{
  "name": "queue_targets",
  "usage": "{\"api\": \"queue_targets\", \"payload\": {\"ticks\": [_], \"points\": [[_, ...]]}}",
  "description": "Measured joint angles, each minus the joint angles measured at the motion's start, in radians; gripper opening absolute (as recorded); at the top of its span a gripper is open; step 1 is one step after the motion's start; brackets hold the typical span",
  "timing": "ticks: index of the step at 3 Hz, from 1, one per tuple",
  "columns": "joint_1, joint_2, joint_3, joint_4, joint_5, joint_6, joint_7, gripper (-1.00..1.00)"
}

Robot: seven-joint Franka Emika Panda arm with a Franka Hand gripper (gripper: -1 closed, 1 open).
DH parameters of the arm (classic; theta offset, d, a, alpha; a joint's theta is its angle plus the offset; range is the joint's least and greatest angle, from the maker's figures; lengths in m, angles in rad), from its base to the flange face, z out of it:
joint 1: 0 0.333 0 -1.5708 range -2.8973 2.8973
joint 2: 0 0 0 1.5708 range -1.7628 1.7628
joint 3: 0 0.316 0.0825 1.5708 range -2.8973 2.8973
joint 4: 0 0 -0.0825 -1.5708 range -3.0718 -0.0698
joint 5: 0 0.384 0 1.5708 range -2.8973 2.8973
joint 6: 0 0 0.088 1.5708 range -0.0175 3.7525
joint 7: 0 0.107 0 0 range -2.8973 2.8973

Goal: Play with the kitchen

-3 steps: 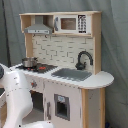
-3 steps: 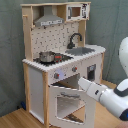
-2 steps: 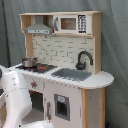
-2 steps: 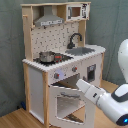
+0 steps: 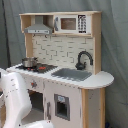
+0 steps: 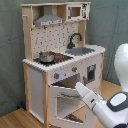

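While the kitchen (image 6: 60,60) is standing in the middle of the frame in both exterior views, the white arm (image 6: 107,107) is reaching in from the lower right of the second exterior view toward the oven door (image 6: 67,102), which is hanging open. The gripper (image 6: 81,88) is sitting at the door's upper right edge; whether it is gripping anything cannot be told. In the first exterior view the arm (image 5: 15,100) is filling the lower left. A pot (image 6: 46,56) is resting on the stove.
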Motion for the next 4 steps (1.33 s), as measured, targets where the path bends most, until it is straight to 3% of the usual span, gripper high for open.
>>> {"api": "queue_targets", "payload": {"ticks": [4], "points": [[-0.011, 0.123, -0.035, -0.012, 0.006, -0.039, 0.472, 1.0]]}}
